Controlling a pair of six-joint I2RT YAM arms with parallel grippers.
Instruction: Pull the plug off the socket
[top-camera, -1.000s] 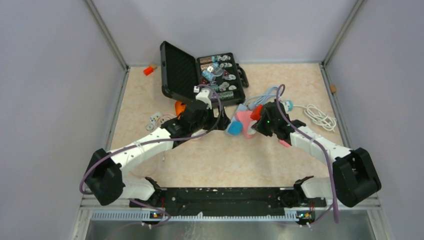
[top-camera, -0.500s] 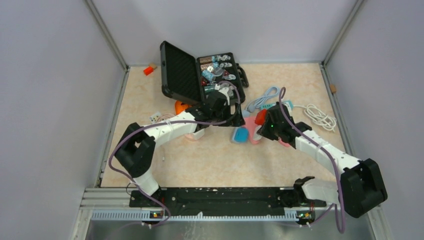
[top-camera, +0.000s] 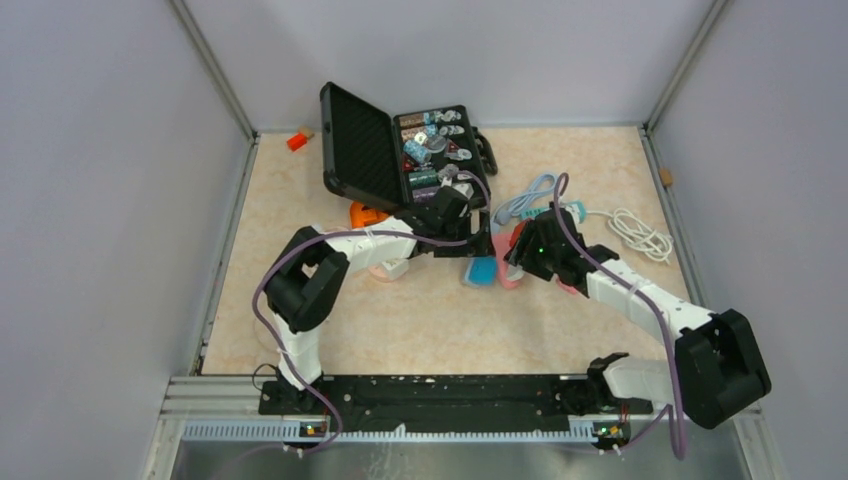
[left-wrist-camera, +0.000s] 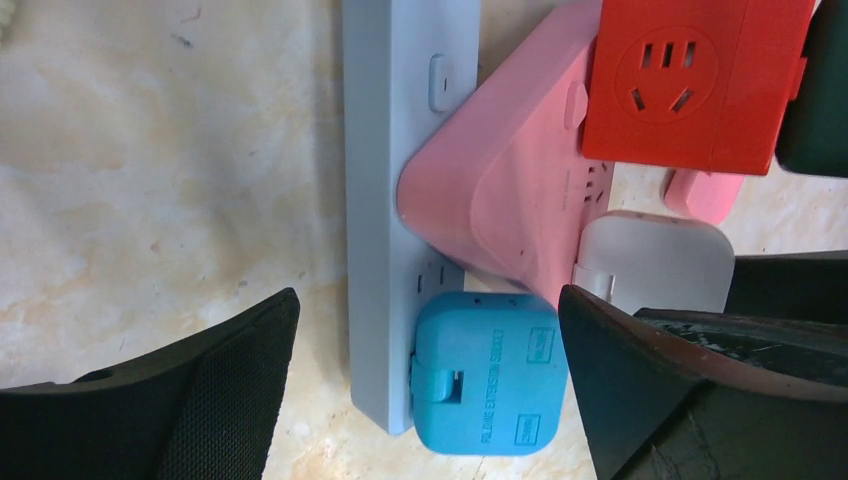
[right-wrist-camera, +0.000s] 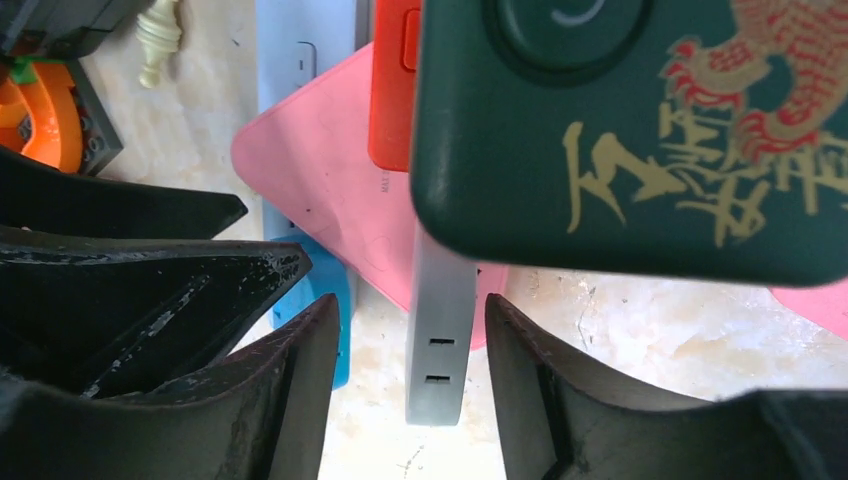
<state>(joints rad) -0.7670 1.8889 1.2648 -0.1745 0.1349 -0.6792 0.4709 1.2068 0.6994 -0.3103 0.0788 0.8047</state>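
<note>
Both arms forward; left tool (left-wrist-camera: 430, 370) wide apart, right tool (right-wrist-camera: 410, 390) partly apart.

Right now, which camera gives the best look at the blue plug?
The left wrist view: the blue plug sits at lower centre, its whole face and label visible, seated in the pale power strip. The top external view shows only a small blue patch; the right wrist view shows just a blue sliver.

We see a turquoise plug (left-wrist-camera: 487, 385), a pale blue power strip (left-wrist-camera: 400, 150) and a pink adapter (left-wrist-camera: 500, 200). The dark green box (right-wrist-camera: 620, 150) carries gold-and-red print.
</note>
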